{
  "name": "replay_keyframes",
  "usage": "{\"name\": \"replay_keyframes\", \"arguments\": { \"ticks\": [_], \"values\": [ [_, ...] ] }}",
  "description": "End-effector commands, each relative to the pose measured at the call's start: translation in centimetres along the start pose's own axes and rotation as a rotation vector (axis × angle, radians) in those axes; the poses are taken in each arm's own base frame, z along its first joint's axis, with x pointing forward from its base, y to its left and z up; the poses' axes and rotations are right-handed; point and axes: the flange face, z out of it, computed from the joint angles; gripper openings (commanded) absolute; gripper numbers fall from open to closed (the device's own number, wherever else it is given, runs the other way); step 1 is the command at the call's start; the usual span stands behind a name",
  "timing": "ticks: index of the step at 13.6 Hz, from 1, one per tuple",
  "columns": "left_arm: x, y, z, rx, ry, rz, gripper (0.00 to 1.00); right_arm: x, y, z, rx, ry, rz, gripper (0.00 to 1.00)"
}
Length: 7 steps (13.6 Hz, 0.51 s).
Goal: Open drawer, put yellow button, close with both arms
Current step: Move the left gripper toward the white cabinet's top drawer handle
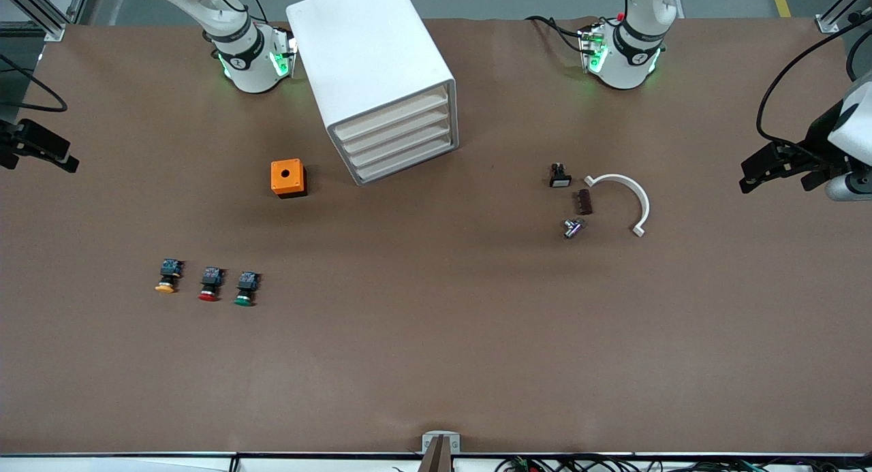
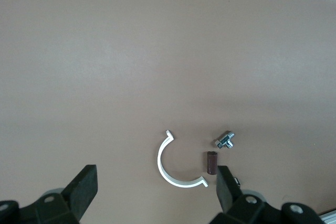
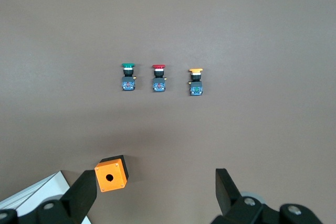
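Front view: drawer (image 1: 392,117) shut at upper centre in the cabinet (image 1: 368,56), yellow button (image 1: 167,276) untouched on the counter (image 1: 436,336) at lower left — nothing begun. Left wrist view: left gripper (image 2: 155,190) fingers wide, empty. Right wrist view: right gripper (image 3: 155,192) fingers wide, empty — button at centre right.

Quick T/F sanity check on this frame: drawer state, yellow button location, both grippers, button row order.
1. The top drawer is pulled open. False: all four drawers sit flush in the cabinet.
2. The yellow button lies on the table. True.
3. The right gripper holds the yellow button. False: it is open and empty.
4. The left gripper is open. True.
5. The red button lies between the yellow and green button. True.
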Motion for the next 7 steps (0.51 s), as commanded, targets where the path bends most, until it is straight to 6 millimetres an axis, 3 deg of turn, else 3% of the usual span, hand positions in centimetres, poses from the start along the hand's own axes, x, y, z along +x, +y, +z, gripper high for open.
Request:
{"name": "replay_keyframes", "arguments": {
  "ticks": [1,7],
  "values": [
    [0.21,-0.09,-0.18,-0.004,0.003,-0.003,1.0,0.18,0.17,-0.59,-0.009,0.002,-0.004,1.0],
    [-0.33,0.43,0.76,-0.012,-0.056,0.0,1.0,0.24,0.17,-0.52,-0.009,0.002,-0.001,1.0]
  ]
}}
